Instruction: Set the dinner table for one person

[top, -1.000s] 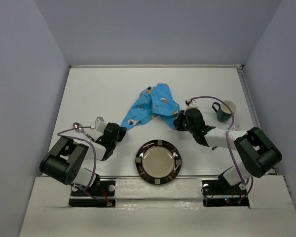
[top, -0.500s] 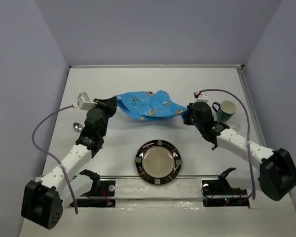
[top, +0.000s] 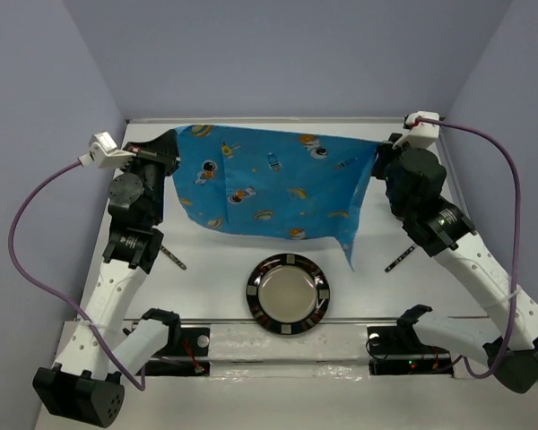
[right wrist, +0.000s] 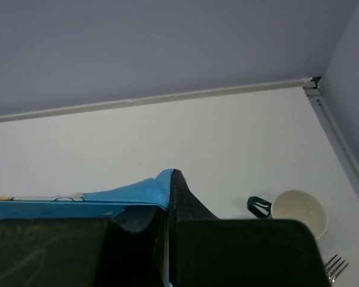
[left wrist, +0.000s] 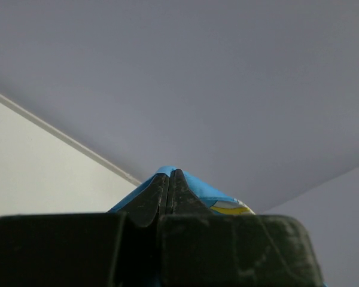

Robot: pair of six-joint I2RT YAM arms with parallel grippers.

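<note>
- The surface (top: 206, 269) is a matte white rectangular top with a thin metal rim. It fills the middle of the top view, and plain grey-violet walls (top: 278, 54) close it in on the left, on the right and at the far end.
- A round plate (top: 288, 294) with a dark patterned rim lies on the surface near the front edge, between the two arm bases.
- A blue printed placemat (top: 269, 184) is stretched between both hands over the far half of the surface. Its lower right corner hangs to a point beyond the plate.
- Left hand (left wrist: 169, 178): fingers pressed together, with blue fabric pinched between the tips.
- Right hand (right wrist: 170, 179): fingers likewise clamped on a blue fabric edge.
- Only the right wrist view shows a dark green mug, cream inside (right wrist: 296, 212), with a dark handle and, cut off at the frame edge, the tines of a fork (right wrist: 334, 266). In the top view the right arm covers that area.
- A thin utensil (top: 172, 259) lies beside the left arm, and a thin handle (top: 400, 260) lies beside the right forearm. Both are partly covered — type not determinable.
- It cannot be told whether the placemat's lower edge touches the surface.
</note>
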